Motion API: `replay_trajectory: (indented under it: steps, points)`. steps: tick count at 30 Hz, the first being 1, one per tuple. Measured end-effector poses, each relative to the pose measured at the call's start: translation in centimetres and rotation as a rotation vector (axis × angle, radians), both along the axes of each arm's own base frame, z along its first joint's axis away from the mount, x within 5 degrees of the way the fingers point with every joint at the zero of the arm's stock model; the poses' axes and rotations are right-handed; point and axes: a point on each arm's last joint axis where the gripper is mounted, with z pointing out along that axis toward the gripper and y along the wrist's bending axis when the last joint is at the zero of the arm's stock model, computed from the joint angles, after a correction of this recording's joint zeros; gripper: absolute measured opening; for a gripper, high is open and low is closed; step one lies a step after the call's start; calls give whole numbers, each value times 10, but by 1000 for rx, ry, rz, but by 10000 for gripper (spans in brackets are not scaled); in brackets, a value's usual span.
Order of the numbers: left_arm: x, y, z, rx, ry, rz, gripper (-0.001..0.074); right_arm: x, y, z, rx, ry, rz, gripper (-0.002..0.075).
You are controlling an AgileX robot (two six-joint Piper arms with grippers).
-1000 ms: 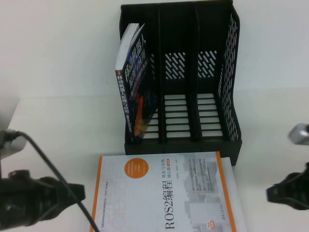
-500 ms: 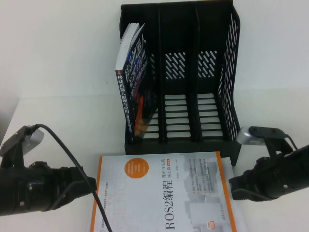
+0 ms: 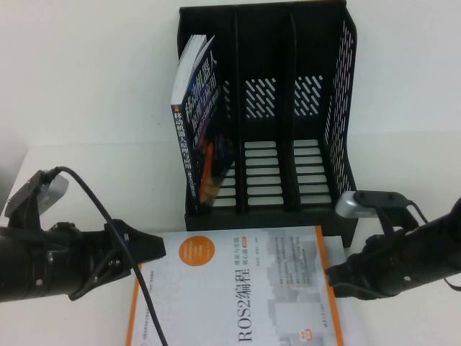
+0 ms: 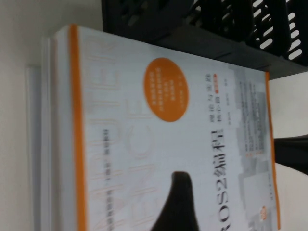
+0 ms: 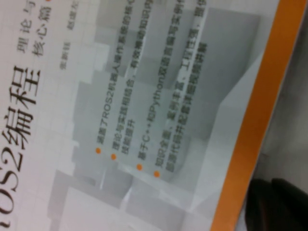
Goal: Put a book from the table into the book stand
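A white book with orange borders, titled ROS2, lies flat in front of the black book stand. It fills the left wrist view and the right wrist view. My left gripper is at the book's left edge, and a dark part of it reaches over the cover. My right gripper is at the book's right orange edge. A dark blue book stands leaning in the stand's left compartment. The middle and right compartments hold nothing.
The stand has three slots and a perforated right wall. Its front lip lies just beyond the white book. A black cable loops off the left arm. The white table spreads to the left of the stand.
Both arms have moved inward from the table's sides to the white book's left and right edges. The book has shifted a little to the left.
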Motion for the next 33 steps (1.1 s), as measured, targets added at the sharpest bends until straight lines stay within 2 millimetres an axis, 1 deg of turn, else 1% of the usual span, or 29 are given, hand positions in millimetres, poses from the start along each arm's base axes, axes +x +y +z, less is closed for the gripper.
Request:
replay_trajectory:
  steps: [3, 6, 10, 13, 15, 17, 21, 27, 33]
  points:
    - [2, 2, 3, -6, -6, 0, 568, -2, 13, 2, 7, -19, 24, 0]
    - [3, 13, 5, -12, 7, 0, 573, -1, 25, 6, 23, -34, 47, 0]
    - [6, 43, 6, -4, 52, 16, 573, 2, 38, 7, 41, -36, 67, 0]
    - [11, 63, 0, -17, 100, 62, 573, 7, 42, 5, 45, -36, 67, 0]
    - [13, 72, -8, -9, 138, 68, 573, 9, 44, 4, 48, -32, 68, 0]
    - [17, 78, -20, -3, 188, 57, 573, 12, 46, 3, 49, -27, 71, 0]
    - [26, 81, -45, -38, 288, 4, 573, 15, 50, 0, 65, -8, 63, 0]
    - [49, 89, -67, -91, 371, -48, 573, 17, 51, 0, 72, -2, 63, 0]
    - [55, 92, -89, -119, 431, -65, 573, 17, 51, 0, 70, -4, 70, 0]
